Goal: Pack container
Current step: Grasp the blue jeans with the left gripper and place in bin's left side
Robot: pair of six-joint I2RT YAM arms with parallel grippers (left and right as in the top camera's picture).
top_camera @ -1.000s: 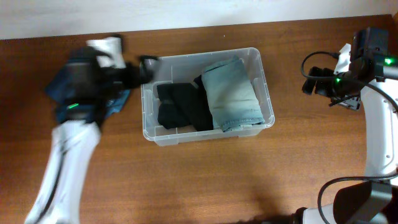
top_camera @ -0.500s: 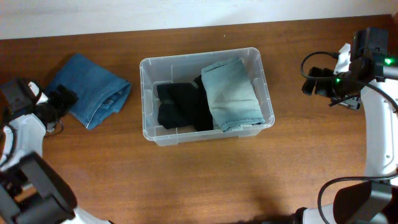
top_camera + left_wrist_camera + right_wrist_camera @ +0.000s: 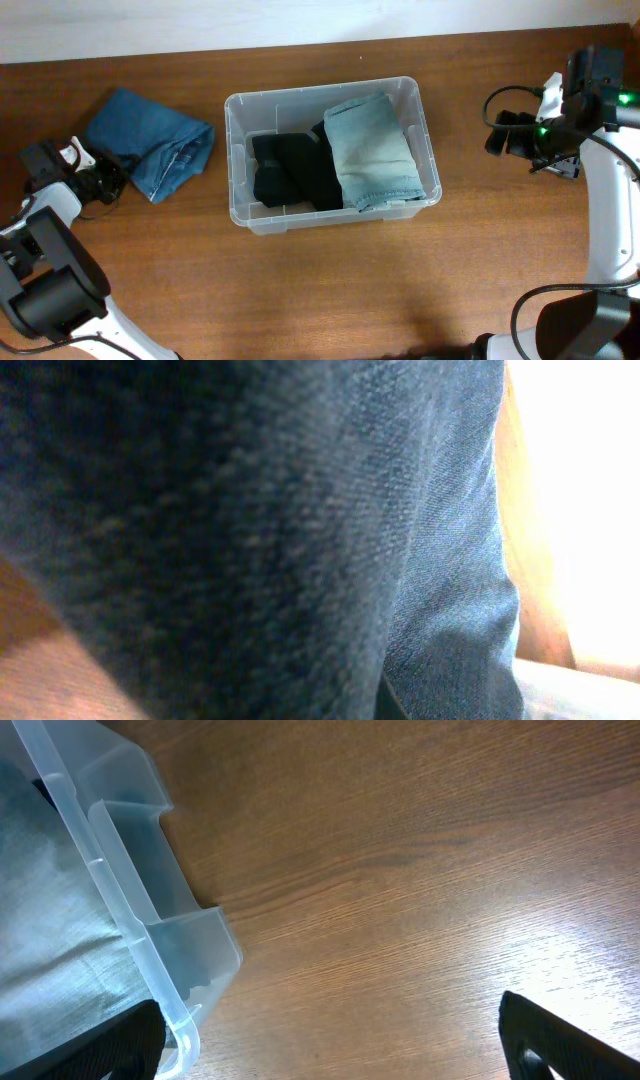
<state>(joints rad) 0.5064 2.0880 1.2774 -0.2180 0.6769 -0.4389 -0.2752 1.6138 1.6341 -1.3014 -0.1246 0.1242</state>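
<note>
Container [image 3: 322, 91] sits at the middle of your wooden table [image 3: 300, 290], long side running left to right, with two garments inside: a folded light-blue denim piece [image 3: 375, 150] fills the right half, and a black garment [image 3: 290, 172] lies bunched in the left half, touching it along the middle. A third piece, the dark-blue jeans [image 3: 150, 145], lies on the table just to the left of the bin. Your left gripper [image 3: 105, 185] is down at the lower-left edge of those jeans. Its wrist camera shows mostly dark denim weave pressed close to the lens, with no fingers in sight, so you cannot tell whether that gripper is spread or pinching the cloth. Your right gripper [image 3: 497, 135] hangs over bare wood just right of the bin. In its wrist view both dark fingertips [image 3: 130, 1040] stand far apart at the bottom corners with nothing between them, and the bin's clear corner shows at the left.
</note>
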